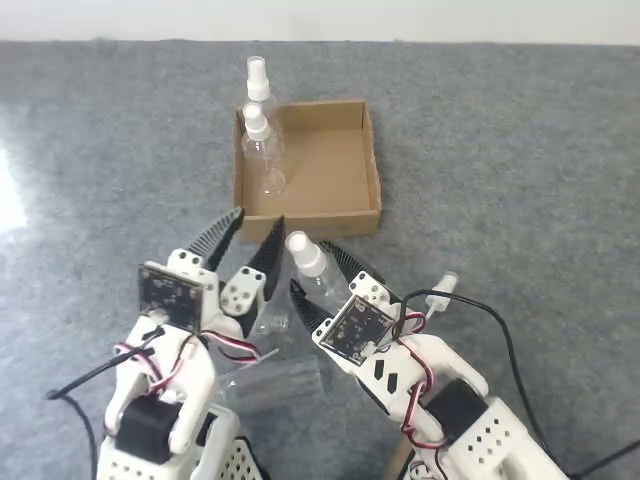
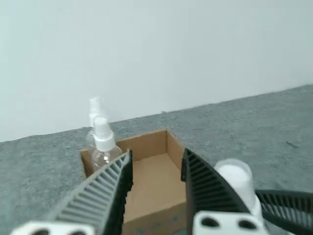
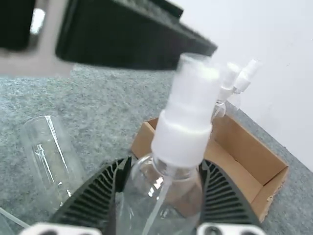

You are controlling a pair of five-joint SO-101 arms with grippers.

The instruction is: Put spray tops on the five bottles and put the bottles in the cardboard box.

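the left gripper (image 1: 260, 215) hangs just short of the near wall of the cardboard box (image 1: 372, 150), its black jaws spread apart with nothing between them. below it, on the grey mat (image 1: 520, 150) between the two arms, the uncapped bottles (image 1: 268, 372) lie on their sides. in the box's far left corner stands a capped bottle (image 1: 264, 152). a second capped bottle (image 1: 258, 80) shows right behind it, and i cannot tell whether it stands inside the corner or just past the back wall. the right gripper (image 1: 310, 268) is clamped around the body of the held bottle (image 1: 303, 252), which has its spray top on and stands upright or nearly so, neck up. the box lies straight ahead of that bottle and near, with the left jaws just beside the path. my read: the right arm owns the next move, forward over the near wall into the bare right half of the box. a loose spray top (image 1: 446, 284) lies beside the right arm
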